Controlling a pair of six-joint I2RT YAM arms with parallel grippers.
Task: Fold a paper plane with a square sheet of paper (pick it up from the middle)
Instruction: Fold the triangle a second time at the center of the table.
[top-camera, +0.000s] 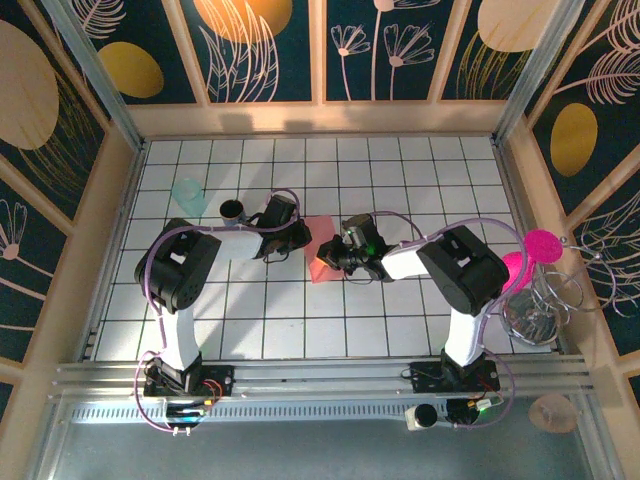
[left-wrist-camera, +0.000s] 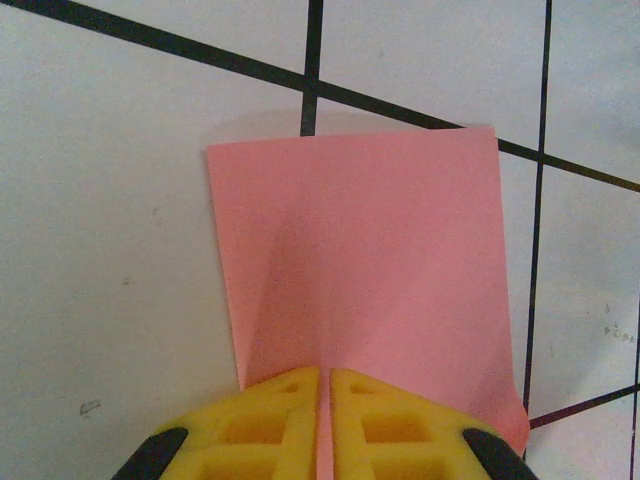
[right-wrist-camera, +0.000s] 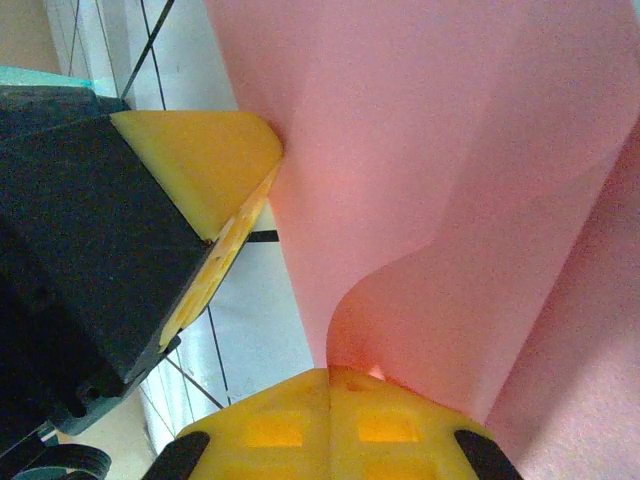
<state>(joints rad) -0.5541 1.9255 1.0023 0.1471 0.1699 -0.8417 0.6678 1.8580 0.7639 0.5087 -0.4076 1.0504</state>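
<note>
Standing at the near side, noting left to right.

Left of the tiled counter (top-camera: 400, 320): a pale teal cup (top-camera: 187, 193) and a dark cup (top-camera: 232, 210), the dark one just beside the left arm. Neither touches the paper.

Left tool (left-wrist-camera: 325, 378): clenched. Its two yellow pads meet on one edge of the pink sheet (left-wrist-camera: 360, 270), and a sliver of pink shows in the seam between them. The sheet spreads away from this tool, with a soft ridge rising from the pinch.

Middle: the sheet sits near the centre of the counter, between the two arms. I cannot tell whether any part of it touches the tiles.

Right tool (right-wrist-camera: 330, 385): clenched too, grasping the sheet at the same edge, nearer the front. Above this pinch the paper bellies into a loose S-curve, so there is slack between the two grips.

Far right: two magenta discs (top-camera: 543, 245) and a wire rack (top-camera: 545, 305), well apart from the work.

Key relation: the tools share one edge of the sheet, which lies right of the left tool and under the right one. Neither arm is nearer. A square has no long axis, so my guess is that the line joining the two pinches will govern the coming crease.
</note>
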